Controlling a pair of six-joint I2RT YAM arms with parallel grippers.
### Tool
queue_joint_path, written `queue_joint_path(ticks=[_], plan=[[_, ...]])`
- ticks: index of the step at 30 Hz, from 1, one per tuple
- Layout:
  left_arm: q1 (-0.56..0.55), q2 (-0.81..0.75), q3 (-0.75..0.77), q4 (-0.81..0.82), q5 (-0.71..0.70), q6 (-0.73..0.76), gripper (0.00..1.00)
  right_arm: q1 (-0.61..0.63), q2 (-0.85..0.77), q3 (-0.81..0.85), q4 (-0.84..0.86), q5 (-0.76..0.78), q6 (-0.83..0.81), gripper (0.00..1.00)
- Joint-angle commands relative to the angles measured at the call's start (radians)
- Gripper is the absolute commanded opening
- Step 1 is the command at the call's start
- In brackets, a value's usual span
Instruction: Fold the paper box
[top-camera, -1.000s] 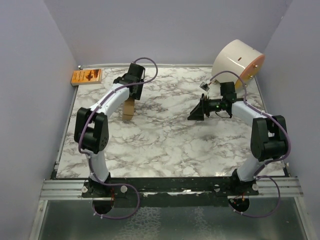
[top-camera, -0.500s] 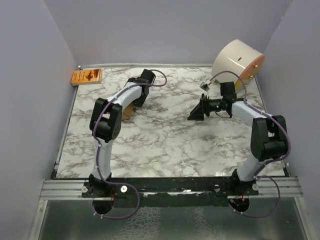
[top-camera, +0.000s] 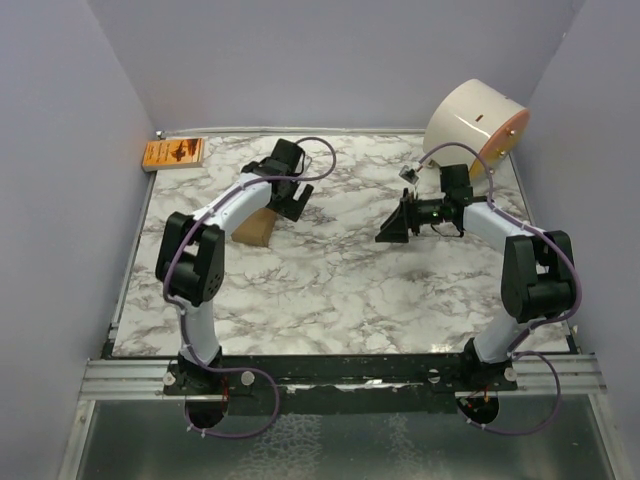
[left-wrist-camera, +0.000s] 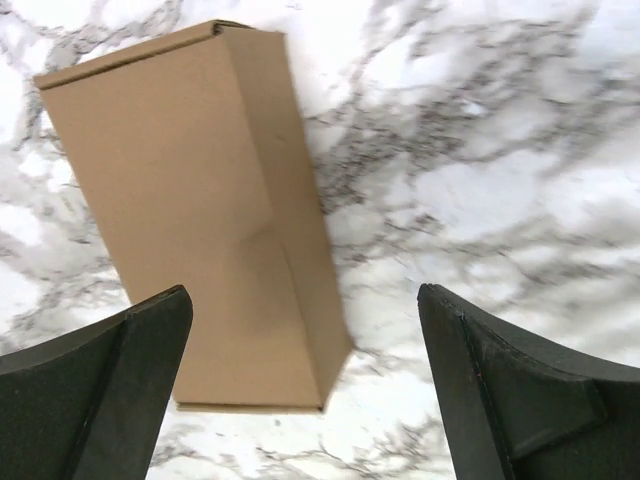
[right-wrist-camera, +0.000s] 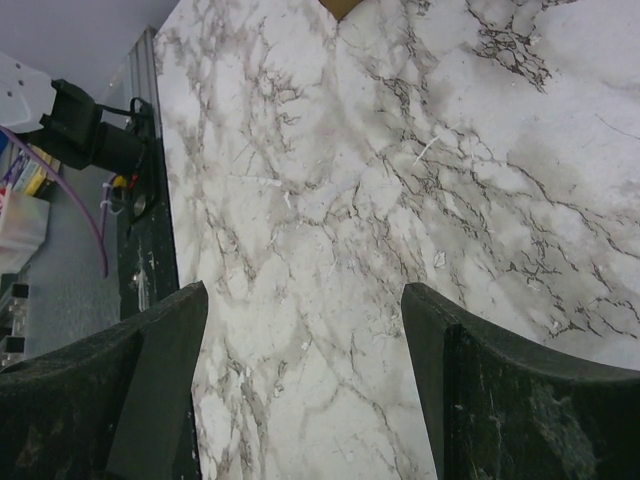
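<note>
free: middle of marble table (top-camera: 330, 290), between the arms | blocked: paper box (top-camera: 256, 228) lying left-centre; orange packet (top-camera: 173, 153) far-left corner; white cylinder (top-camera: 475, 122) far-right corner

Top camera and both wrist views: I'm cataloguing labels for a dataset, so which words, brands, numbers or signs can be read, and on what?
No text can be quoted from any view.
Orange packet: dark print on its face, too small and blurred to read.
Cardboard box: plain brown, no print on the sides that show.
White cylinder: no lettering visible.
</note>
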Motion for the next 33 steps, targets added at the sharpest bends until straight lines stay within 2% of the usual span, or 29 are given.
queue_joint_path(ticks=[1,7,9,14,16,17,19,22,28,33], plan=[[-0.002,-0.188,-0.141,0.156,0.253,-0.066,0.99,0.002,-0.005,0.027,-0.057,0.015,-0.092,0.79],[0.075,-0.516,-0.579,0.688,0.639,-0.324,0.99,0.002,-0.086,0.042,-0.122,0.090,-0.245,0.79],[0.125,-0.581,-0.685,0.874,0.710,-0.433,0.99,0.002,-0.123,0.046,-0.125,0.134,-0.274,0.79],[0.339,-0.656,-0.812,1.176,0.915,-0.729,0.99,0.002,-0.220,0.078,-0.117,0.336,-0.337,0.84],[0.422,-0.672,-0.824,1.248,0.973,-0.823,0.99,0.000,-0.263,0.098,-0.092,0.437,-0.318,0.91],[0.454,-0.679,-0.820,1.262,0.995,-0.850,0.99,0.000,-0.277,0.122,-0.086,0.493,-0.297,0.98],[0.508,-0.699,-0.788,1.221,1.004,-0.852,0.99,-0.008,-0.285,0.199,-0.125,0.549,-0.277,0.99],[0.537,-0.737,-0.690,1.038,0.948,-0.751,0.99,-0.020,-0.289,0.324,-0.168,0.619,-0.203,0.99],[0.537,-0.797,-0.426,0.716,0.785,-0.568,0.99,-0.024,-0.385,0.473,-0.084,0.800,-0.022,0.99],[0.537,-0.817,-0.255,0.561,0.719,-0.484,0.99,-0.024,-0.371,0.665,-0.208,0.755,-0.031,0.99]])
